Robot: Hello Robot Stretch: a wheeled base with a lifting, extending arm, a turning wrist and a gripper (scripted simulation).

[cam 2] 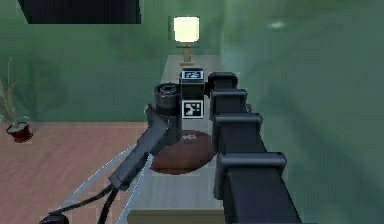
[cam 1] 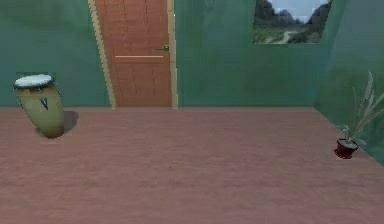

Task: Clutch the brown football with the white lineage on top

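Note:
A brown oval ball, the football [cam 2: 186,153], lies on a long pale table [cam 2: 172,196] in the arm side view; white lace lines can be made out on it. My arm's dark bar rises from the bottom edge, with the white marker squares [cam 2: 192,92] at its end. The gripper's dark body is left of them, and the gripper [cam 2: 128,176] slants down and to the left, past the ball's left end. I cannot tell whether it touches the ball or holds anything.
A lit table lamp [cam 2: 185,30] stands at the table's far end against a green wall. A potted plant [cam 2: 15,125] is on the reddish floor at left. The forward view has a wooden door [cam 1: 140,50], a drum [cam 1: 40,105], a landscape picture [cam 1: 290,20] and a potted plant [cam 1: 350,140].

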